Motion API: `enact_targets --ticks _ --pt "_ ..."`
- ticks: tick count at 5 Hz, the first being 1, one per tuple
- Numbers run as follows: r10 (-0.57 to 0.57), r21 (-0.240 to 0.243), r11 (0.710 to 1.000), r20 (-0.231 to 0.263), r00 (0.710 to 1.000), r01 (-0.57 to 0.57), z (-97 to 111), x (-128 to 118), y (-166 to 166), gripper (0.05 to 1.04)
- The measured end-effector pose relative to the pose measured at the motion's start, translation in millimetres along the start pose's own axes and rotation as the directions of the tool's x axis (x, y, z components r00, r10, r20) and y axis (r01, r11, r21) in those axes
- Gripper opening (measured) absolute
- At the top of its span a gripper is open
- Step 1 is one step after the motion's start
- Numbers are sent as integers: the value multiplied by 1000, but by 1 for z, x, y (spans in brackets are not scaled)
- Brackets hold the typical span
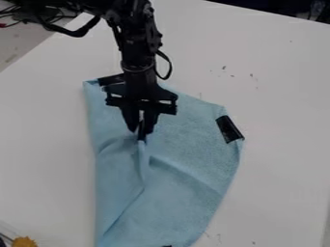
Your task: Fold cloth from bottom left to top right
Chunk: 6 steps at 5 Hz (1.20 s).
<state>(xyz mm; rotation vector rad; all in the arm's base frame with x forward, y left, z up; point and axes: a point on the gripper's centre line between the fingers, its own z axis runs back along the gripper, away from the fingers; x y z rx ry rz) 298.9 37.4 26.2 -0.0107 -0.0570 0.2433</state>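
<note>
A light blue cloth (187, 188) is laid on the white table (283, 125), across the middle and lower part of the view, its lower end cut off by the bottom edge. A soft, finely napped surface is shown. The left portion is folded over in a long flap, its edge running diagonally toward the bottom. A narrow ridge is drawn up to the gripper (141, 137), and a shallow crease is formed from there toward the lower right. The right corner is marked by a black rectangular patch (228, 129); near the upper left corner a dark strip (111, 80) is partly covered by the gripper.

The gripper is pointed down over the cloth's upper left half. Its fingers are nearly closed together, and a pinch of cloth is held at the tips.

The arm (132, 41) is seen entering from the top edge. Small dark specks (224, 67) are noted on the table beyond the cloth. At the lower left, a yellow-orange object (24, 241) is cut off by the edge.
</note>
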Motion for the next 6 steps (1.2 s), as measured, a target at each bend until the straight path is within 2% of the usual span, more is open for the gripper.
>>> enact_targets --ticks 1,2,3,4,5,6 --pt "61 -33 998 -10 998 -61 -3 -5 -5 824" --pt "113 -87 990 -16 993 -114 -3 -6 -20 1004" --pt "155 -122 980 -14 988 -156 -4 -9 -39 1003" --pt "110 -110 988 35 993 -106 13 -6 -47 1000" --pt "28 -67 997 92 995 -22 26 -3 -48 1000" --pt "-20 -46 999 83 996 24 26 -5 -45 1000"
